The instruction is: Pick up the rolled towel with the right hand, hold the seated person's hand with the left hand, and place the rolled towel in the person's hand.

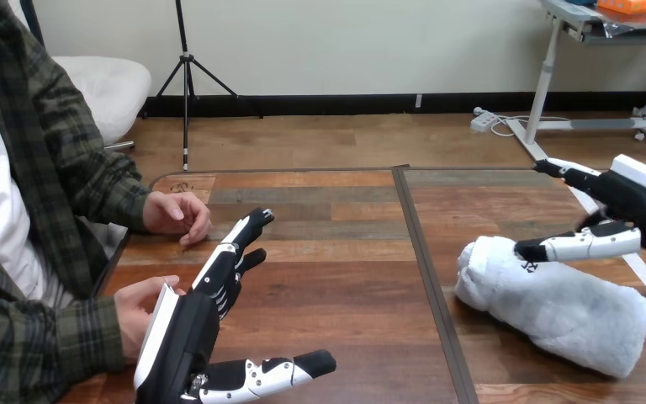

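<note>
The right hand (pixel 637 202) hangs open above the rolled towel (pixel 555 310), fingers straight and spread. Its thumb sits low over the towel's left end, and it may just touch the cloth. The towel lies on the desk (pixel 345 286). Well left of the towel, past the dark seam (pixel 425 252), the left hand (pixel 187 326) is open and holds nothing. It is pressed close beside the person's nearer hand (pixel 137 310). The person's other hand (pixel 177 216) rests farther back.

Person's nearer hand (pixel 137 310) half hidden behind left hand (pixel 178 337); right hand (pixel 639 200) cropped.
</note>
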Controlling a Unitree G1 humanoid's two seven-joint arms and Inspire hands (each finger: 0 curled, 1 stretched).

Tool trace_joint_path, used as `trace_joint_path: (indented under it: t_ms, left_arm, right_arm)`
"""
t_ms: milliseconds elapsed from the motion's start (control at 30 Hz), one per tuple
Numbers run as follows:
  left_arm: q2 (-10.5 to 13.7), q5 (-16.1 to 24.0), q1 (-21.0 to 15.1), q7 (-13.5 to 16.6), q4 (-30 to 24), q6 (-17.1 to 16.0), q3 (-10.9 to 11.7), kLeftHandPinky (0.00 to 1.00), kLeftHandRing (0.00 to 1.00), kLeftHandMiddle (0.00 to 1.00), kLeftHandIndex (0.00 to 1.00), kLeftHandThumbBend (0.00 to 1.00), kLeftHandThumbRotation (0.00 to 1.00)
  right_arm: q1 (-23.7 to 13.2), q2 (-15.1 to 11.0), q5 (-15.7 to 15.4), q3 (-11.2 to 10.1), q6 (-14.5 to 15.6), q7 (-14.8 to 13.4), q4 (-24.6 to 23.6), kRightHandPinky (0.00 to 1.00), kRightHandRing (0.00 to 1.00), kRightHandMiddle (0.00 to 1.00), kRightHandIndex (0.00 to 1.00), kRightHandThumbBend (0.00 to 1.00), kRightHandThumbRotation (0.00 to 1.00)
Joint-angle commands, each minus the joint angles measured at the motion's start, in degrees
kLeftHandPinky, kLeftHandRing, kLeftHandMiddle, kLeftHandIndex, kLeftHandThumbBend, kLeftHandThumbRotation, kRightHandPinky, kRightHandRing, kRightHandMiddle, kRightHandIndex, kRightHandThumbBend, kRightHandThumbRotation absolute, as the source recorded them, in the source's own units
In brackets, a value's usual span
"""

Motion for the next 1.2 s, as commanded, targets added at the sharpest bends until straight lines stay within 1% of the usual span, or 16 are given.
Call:
trace_joint_path:
  t_ms: [0,67,167,233,400,500,567,700,933,967,1000,1033,1067,1167]
  left_arm:
    - [-0.2,0.4,-1.9,0.3,-2.6,-1.9,-0.2,0.89,0.95,0.95,0.89,1.00,0.21]
    - [-0.1,0.4,-1.8,0.3,-2.6,-2.0,-0.2,0.89,0.95,0.95,0.89,1.00,0.21]
    - [0.0,0.2,-1.8,0.2,-2.5,-2.2,-0.2,0.89,0.95,0.95,0.90,1.00,0.22]
    - [0.0,0.0,-1.7,0.1,-2.6,-2.2,-0.2,0.89,0.95,0.95,0.90,1.00,0.22]
    - [0.1,-0.3,-1.5,-0.1,-2.8,-2.2,-0.2,0.89,0.95,0.95,0.90,1.00,0.22]
    - [0.1,-0.4,-1.4,-0.1,-2.9,-2.1,-0.3,0.90,0.95,0.95,0.90,1.00,0.23]
    - [0.1,-0.4,-1.3,-0.1,-2.9,-2.2,-0.3,0.90,0.95,0.95,0.90,1.00,0.23]
    - [0.1,-0.4,-1.4,-0.2,-2.9,-2.5,-0.4,0.90,0.96,0.95,0.89,1.00,0.23]
    - [0.2,-0.5,-1.3,-0.3,-3.1,-2.6,-0.4,0.90,0.95,0.95,0.89,1.00,0.23]
    - [0.2,-0.5,-1.2,-0.3,-3.2,-2.6,-0.4,0.90,0.95,0.95,0.89,1.00,0.23]
    - [0.1,-0.5,-1.2,-0.3,-3.3,-2.5,-0.5,0.90,0.95,0.95,0.89,1.00,0.23]
    - [0.1,-0.5,-1.1,-0.3,-3.5,-2.4,-0.5,0.90,0.95,0.95,0.89,1.00,0.23]
    - [0.1,-0.5,-1.0,-0.3,-3.6,-2.3,-0.5,0.90,0.95,0.95,0.89,1.00,0.23]
    - [0.1,-0.6,-0.9,-0.4,-4.1,-2.1,-0.5,0.90,0.95,0.95,0.89,1.00,0.23]
  right_arm:
    - [-7.8,-2.8,-2.3,2.8,0.1,1.1,2.4,0.28,1.00,1.00,0.98,1.00,0.57]
    - [-8.8,-3.2,-3.5,3.6,0.0,1.2,3.6,0.18,1.00,1.00,0.98,1.00,0.58]
    - [-10.1,-3.5,-4.5,4.5,0.2,1.4,5.1,0.07,1.00,1.00,0.98,1.00,0.57]
    - [-11.1,-3.5,-5.1,5.1,0.2,1.6,6.5,0.05,1.00,1.00,0.98,1.00,0.57]
    - [-13.3,-3.8,-6.7,6.9,-0.6,1.9,9.7,0.01,1.00,1.00,0.99,1.00,0.57]
    - [-14.8,-3.8,-7.7,8.2,-1.8,2.1,12.1,0.01,1.00,1.00,0.99,1.00,0.57]
    - [-15.9,-3.6,-8.4,9.1,-3.1,2.2,14.2,0.00,1.00,1.00,1.00,1.00,0.57]
    - [-17.5,-3.2,-9.0,10.3,-4.8,2.1,17.3,0.00,1.00,1.00,1.00,1.00,0.56]
    - [-20.2,-2.4,-11.0,12.9,-8.5,0.7,23.1,0.00,1.00,0.99,0.99,1.00,0.53]
    - [-20.6,-2.3,-11.2,13.2,-9.0,0.6,24.0,0.17,1.00,0.99,0.99,1.00,0.51]
    - [-20.9,-2.2,-11.3,13.4,-9.4,0.4,24.6,0.31,1.00,0.99,0.99,1.00,0.51]
    - [-21.3,-1.9,-11.5,13.8,-10.0,0.2,25.7,0.42,1.00,0.99,0.99,1.00,0.50]
    - [-21.6,-1.7,-11.6,14.1,-10.4,0.0,26.5,0.59,1.00,0.98,0.99,1.00,0.47]
    - [-22.7,-1.2,-11.8,14.9,-11.6,-0.3,28.8,0.75,0.99,0.98,0.99,1.00,0.45]
